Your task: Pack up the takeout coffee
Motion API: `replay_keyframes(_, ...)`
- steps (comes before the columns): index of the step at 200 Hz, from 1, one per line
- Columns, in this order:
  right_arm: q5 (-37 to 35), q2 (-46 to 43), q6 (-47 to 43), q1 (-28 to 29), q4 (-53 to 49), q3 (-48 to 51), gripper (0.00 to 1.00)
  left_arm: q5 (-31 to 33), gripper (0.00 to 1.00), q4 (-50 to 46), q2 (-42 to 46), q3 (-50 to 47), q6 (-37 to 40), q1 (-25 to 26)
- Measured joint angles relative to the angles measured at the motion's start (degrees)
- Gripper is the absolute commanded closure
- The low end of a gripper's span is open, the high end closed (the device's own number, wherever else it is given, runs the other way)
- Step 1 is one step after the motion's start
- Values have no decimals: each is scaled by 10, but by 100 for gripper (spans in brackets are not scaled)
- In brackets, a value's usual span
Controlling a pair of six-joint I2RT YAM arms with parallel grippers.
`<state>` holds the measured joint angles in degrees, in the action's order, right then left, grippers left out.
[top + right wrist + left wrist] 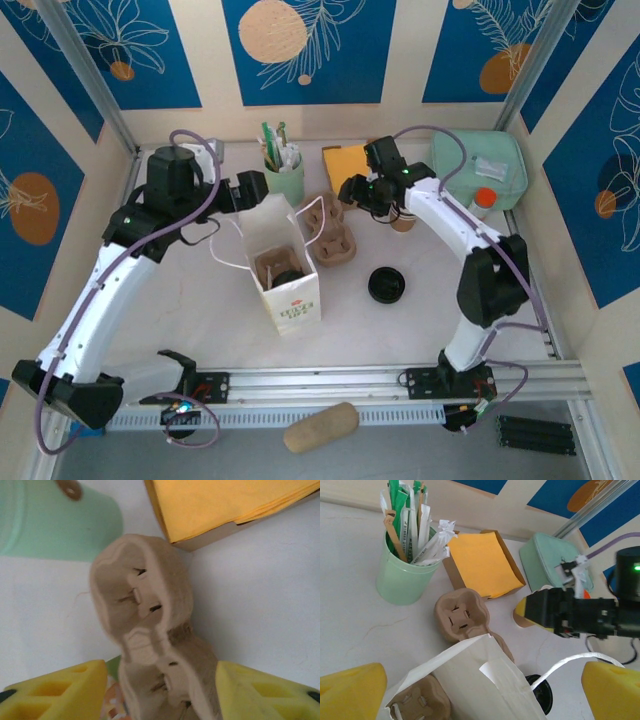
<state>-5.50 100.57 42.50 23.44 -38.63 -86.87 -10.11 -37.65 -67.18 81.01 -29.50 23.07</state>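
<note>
Seen from above, the white paper bag [292,298] stands open at mid-table. A pulp cup tray [267,266] sits inside it, and a round black lid shows in the tray's right-hand pocket: the takeout coffee [289,277], its sides hidden by the bag. Behind the bag a green tumbler [284,182] holds wrapped straws and stirrers, and a brown box [345,160] holds orange napkins. The loose trays [332,232] lie just right of the bag, a black lid sits on the table further right, and the lidless tan cups [403,221] stand under the right arm. The left gripper [256,192] hangs just behind the bag's mouth, and the right gripper [368,197] is well above the table beside the loose trays. In the left wrist view its yellow fingers [352,692] sit at the lower corners, spread wide and holding nothing, with the bag [485,680] below and between them. One empty pocket of the tray [417,702] shows in the bag's mouth, and the tumbler [402,577], the napkin box [482,562] and the loose trays [462,616] lie beyond. In the right wrist view the yellow fingers [60,690] stand part-way apart with the near end of the loose trays [145,610] between them. Whether the pads touch the pulp cannot be told.
</note>
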Motion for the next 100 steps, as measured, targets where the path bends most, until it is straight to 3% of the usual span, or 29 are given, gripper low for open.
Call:
replay_keyframes(45,-21,101,34,-18,5,-70,52,0,1,2,-26,30,13,1)
replay_keyframes(100,-66,169,61,-34,-9,-140,53,-13,1,4,-57,53,22,1)
